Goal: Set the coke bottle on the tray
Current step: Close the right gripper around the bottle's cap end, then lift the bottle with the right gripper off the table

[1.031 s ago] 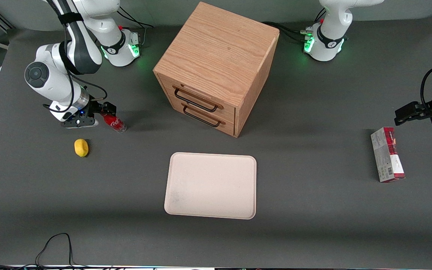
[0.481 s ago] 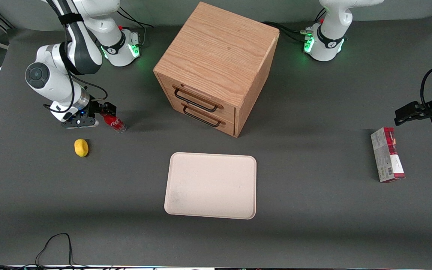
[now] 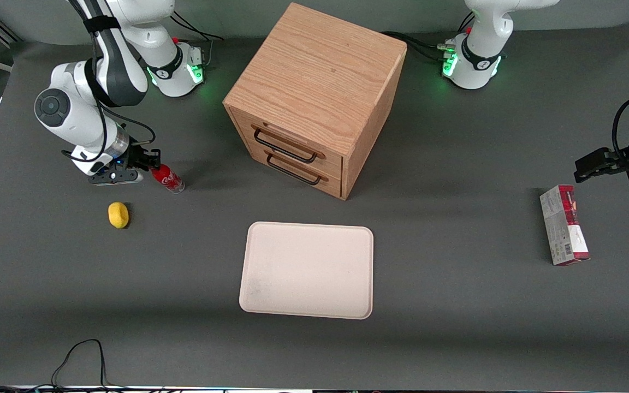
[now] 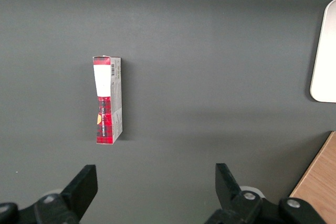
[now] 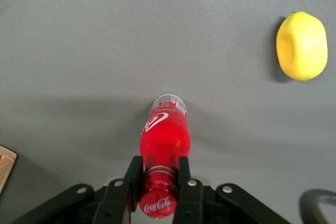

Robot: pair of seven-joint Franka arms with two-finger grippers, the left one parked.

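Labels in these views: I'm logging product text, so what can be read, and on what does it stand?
"Coca-Cola": white script on the red cap of the coke bottle, which the gripper clamps at the neck.
White script on the bottle's side: only partly seen, not readable.
Carton, toward the parked arm's end: barcode and print too small to read.
Tray, lemon, cabinet: no text.

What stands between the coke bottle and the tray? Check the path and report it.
Nothing visible does. The gripper has its jaws shut on the coke bottle at the neck. Only bare table lies between it and the tray; the lemon and cabinet sit off that path.
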